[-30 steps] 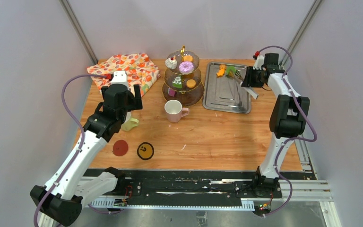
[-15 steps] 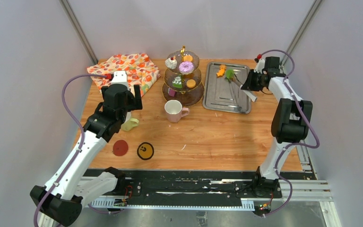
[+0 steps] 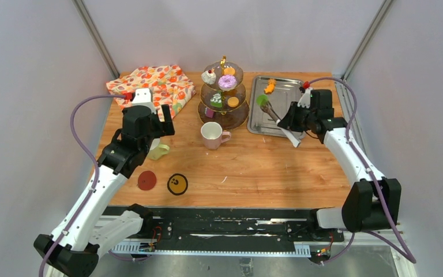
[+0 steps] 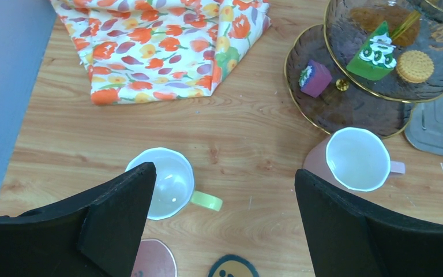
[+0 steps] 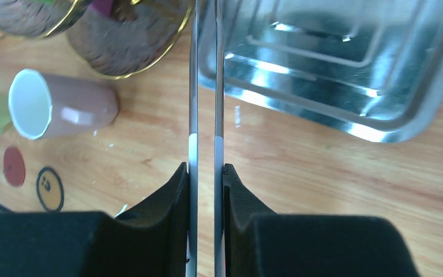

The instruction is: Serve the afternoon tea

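The left tool [image 4: 222,173] hung with its jaws wide apart and holding nothing, above the yellow-green mug [image 4: 161,183] that stood upright on the wooden surface [image 3: 254,167]. If it dropped off-centre, a finger would likely have caught the rim and tipped the mug. To its right stood the pink mug [image 3: 211,134], just in front of the three-tier stand [image 3: 224,95], which already carried pastries on each tier. Further right, a green cake [image 3: 261,99] sat pinched at the far end of the metal tongs [image 5: 205,86], over the left edge of the steel tray [image 3: 277,124], near the stand but not touching it. The right tool [image 5: 206,170] was clamped on the tongs' two arms, squeezing them nearly together. The hold on the cake looked slight: any easing of the squeeze, or a jolt, could have dropped it onto the tray or the surface. The long tongs might also have twisted in the grip or struck a glass tier and shaken the pastries loose.
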